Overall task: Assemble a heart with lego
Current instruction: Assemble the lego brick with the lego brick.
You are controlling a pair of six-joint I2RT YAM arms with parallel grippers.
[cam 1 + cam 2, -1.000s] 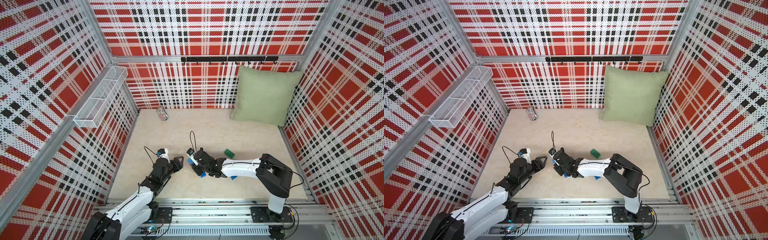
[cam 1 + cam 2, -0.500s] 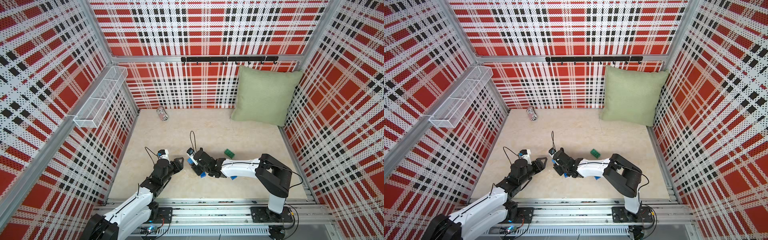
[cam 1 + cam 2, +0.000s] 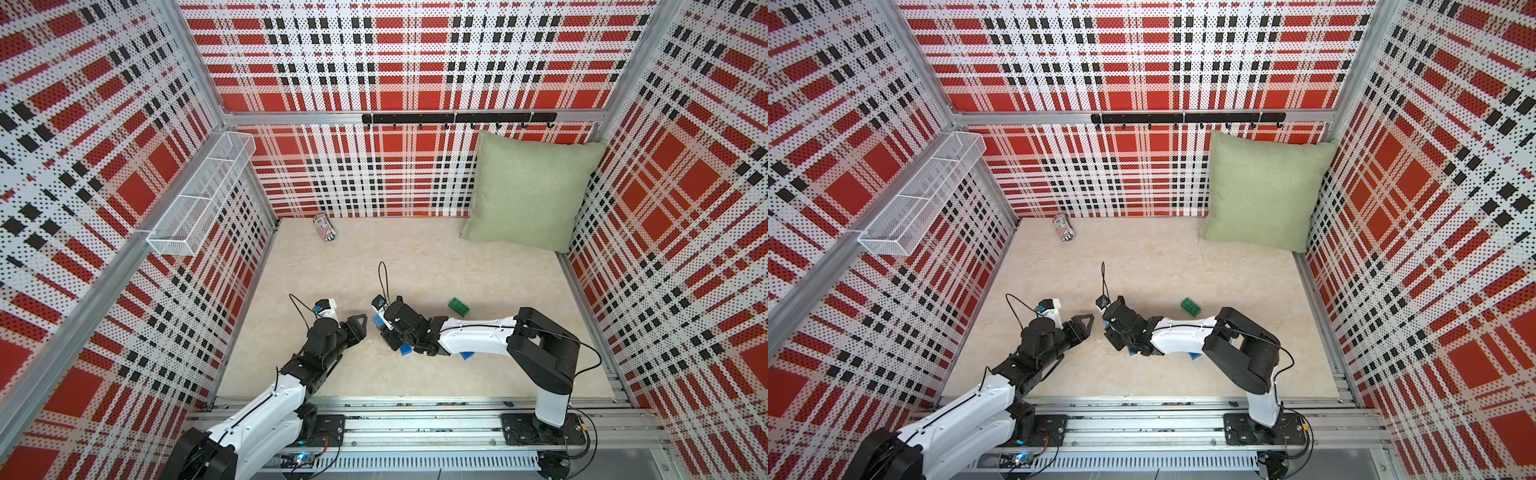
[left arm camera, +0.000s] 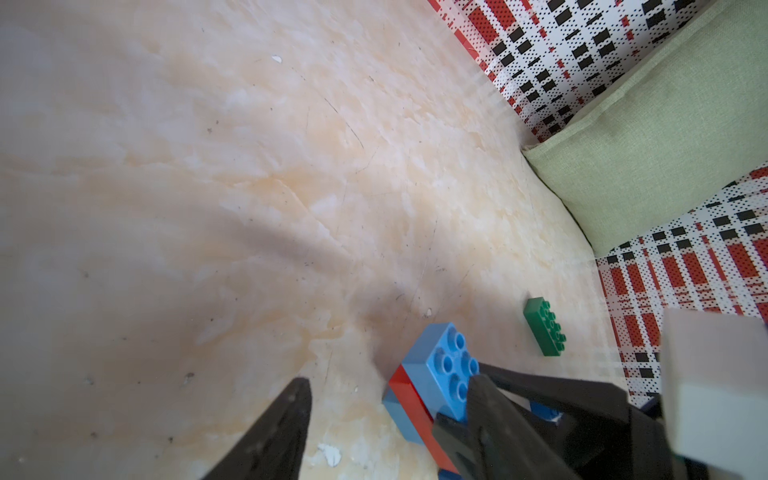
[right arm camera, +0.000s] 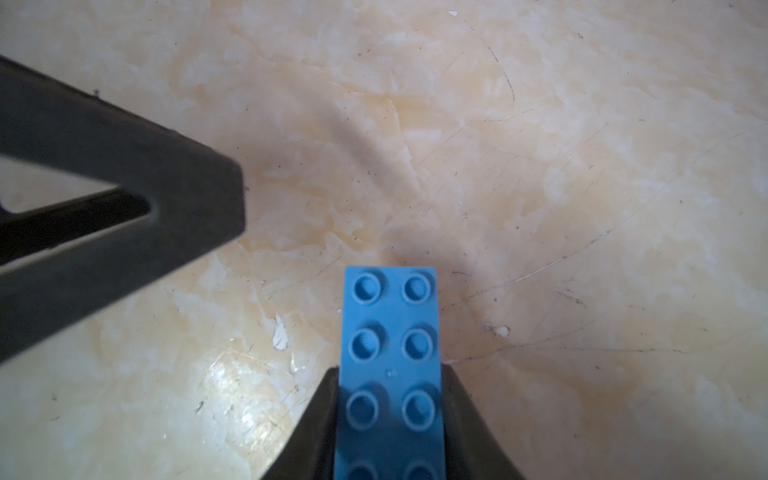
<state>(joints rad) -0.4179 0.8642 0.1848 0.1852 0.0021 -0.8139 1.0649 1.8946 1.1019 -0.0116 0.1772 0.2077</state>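
Note:
My right gripper point(image 5: 390, 374) is shut on a cluster of joined lego point(image 4: 432, 374) held low over the floor. The left wrist view shows it as a blue square brick over a red strip and a blue strip. In the right wrist view a long blue brick point(image 5: 390, 332) sticks out between the jaws. In both top views my left gripper point(image 3: 353, 328) stands open and empty just left of the cluster, and one of its fingers point(image 5: 124, 187) shows in the right wrist view. A green brick point(image 3: 459, 307) lies alone further right. Loose blue bricks point(image 3: 406, 350) lie partly hidden under the right arm.
A striped can point(image 3: 324, 227) lies at the back wall. A green pillow point(image 3: 528, 195) leans in the back right corner. A white wire basket point(image 3: 199, 199) hangs on the left wall. Plaid walls enclose the beige floor point(image 3: 374, 270), and a metal rail point(image 3: 415, 419) runs along the front.

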